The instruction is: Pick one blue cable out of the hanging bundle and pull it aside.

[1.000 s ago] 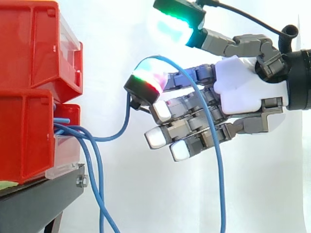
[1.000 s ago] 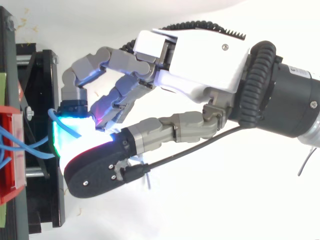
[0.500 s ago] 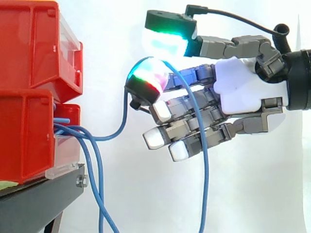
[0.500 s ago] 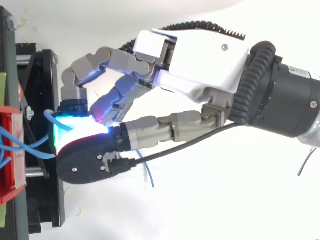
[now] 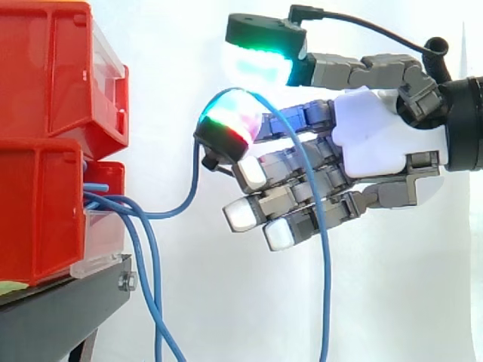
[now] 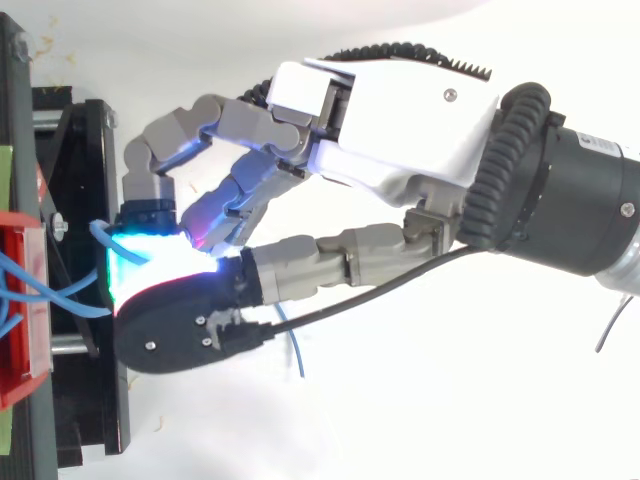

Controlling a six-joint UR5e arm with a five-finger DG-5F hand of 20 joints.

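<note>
Now one blue cable [image 5: 329, 302] lies draped over a finger [image 5: 226, 124] — hand [image 5: 373, 139] unclenched, thumb [image 5: 260, 49] poised above; next, pinch down and draw it aside.

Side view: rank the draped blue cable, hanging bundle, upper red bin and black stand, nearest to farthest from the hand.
1. draped blue cable: resting over an upper finger of the hand.
2. upper red bin and hanging bundle, both left of the hand: too close to call.
3. black stand: lower left, farthest.
</note>
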